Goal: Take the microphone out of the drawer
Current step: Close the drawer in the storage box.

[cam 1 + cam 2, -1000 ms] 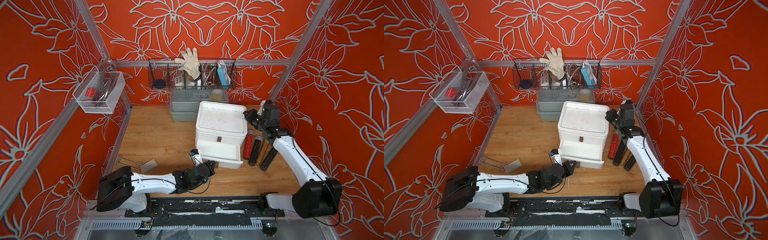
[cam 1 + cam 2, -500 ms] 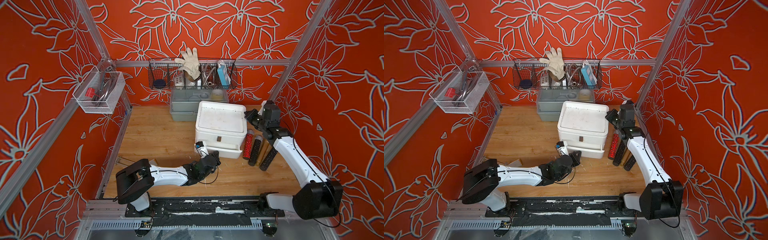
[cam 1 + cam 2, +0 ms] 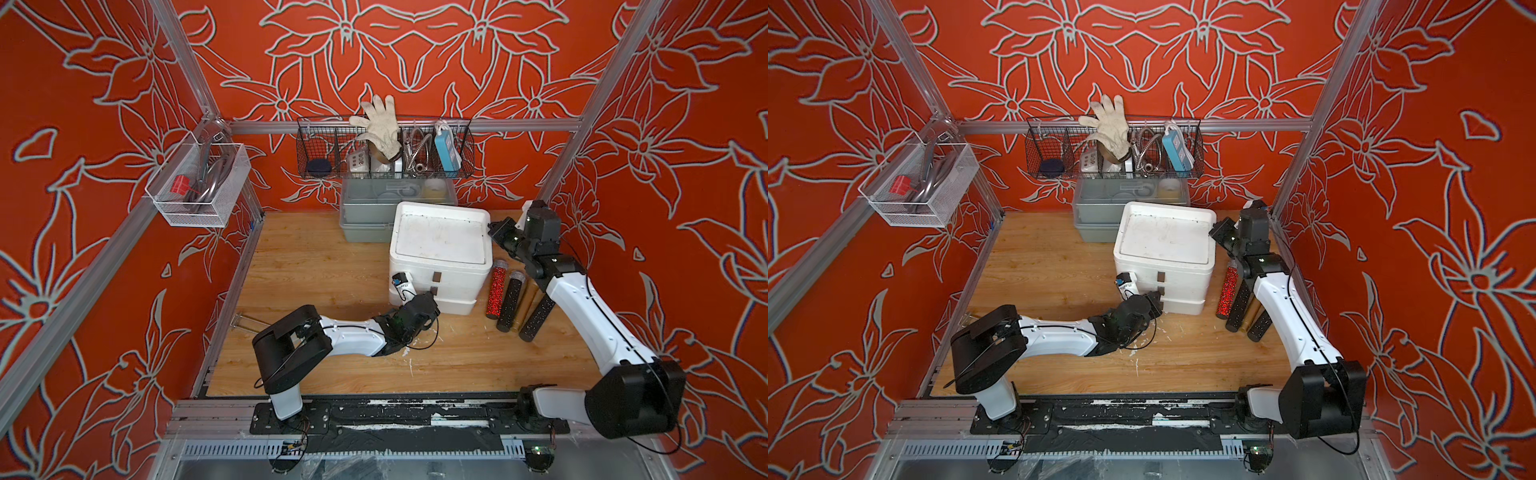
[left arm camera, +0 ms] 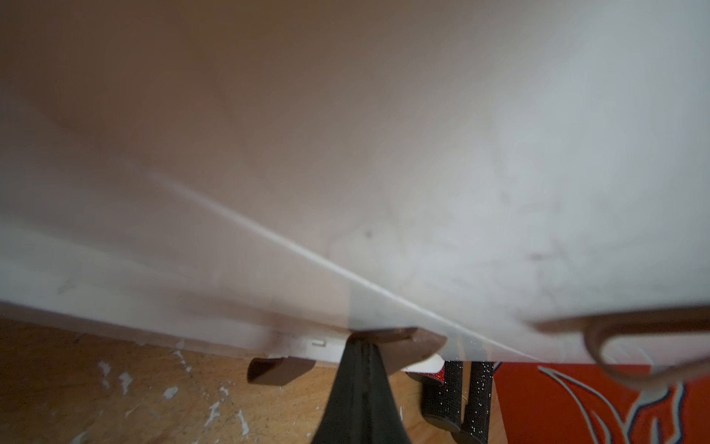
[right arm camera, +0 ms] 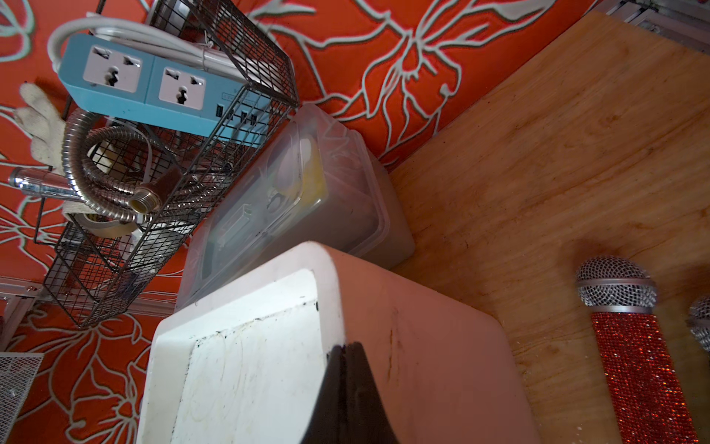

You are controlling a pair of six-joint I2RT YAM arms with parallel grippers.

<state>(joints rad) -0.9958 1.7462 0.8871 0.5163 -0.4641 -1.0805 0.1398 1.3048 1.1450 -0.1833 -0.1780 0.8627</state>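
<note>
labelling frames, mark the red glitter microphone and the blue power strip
red glitter microphone [image 5: 639, 373], right wrist view, handle
blue power strip [image 5: 150, 90], right wrist view, socket face

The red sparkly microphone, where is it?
In both top views, the red microphone lies between the white drawer box and a black microphone, on the right.

You see a wooden tabletop [image 3: 316, 266] bearing a white drawer unit [image 3: 440, 245], a grey lidded bin [image 3: 365, 216] touching its back, a red glitter microphone [image 3: 496, 291] and black microphones [image 3: 509, 303] alongside, and scattered white chips [image 3: 409, 357].
</note>
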